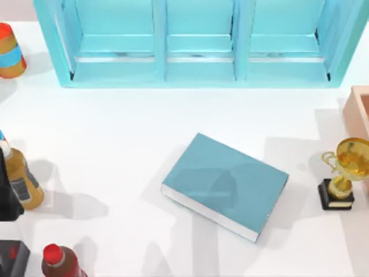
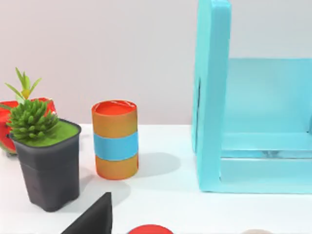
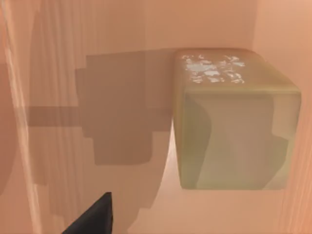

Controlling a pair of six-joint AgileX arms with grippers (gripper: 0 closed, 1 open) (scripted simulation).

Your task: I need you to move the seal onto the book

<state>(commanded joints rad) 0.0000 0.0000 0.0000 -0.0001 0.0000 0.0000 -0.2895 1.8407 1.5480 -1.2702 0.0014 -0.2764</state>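
Note:
The seal is a pale tan block with a faint whitish mark on its top. It sits inside a pink container, close against one of the walls, as seen in the right wrist view. A dark part of my right gripper hangs over that container, apart from the seal. The book, a large flat teal hardcover with white page edges, lies at an angle in the middle of the table with nothing on it. My left arm stays parked at the table's left edge.
A light-blue shelf unit spans the back. A gold trophy on a black base stands right of the book, by the pink container. Bottles and an orange can line the left side, near a potted plant.

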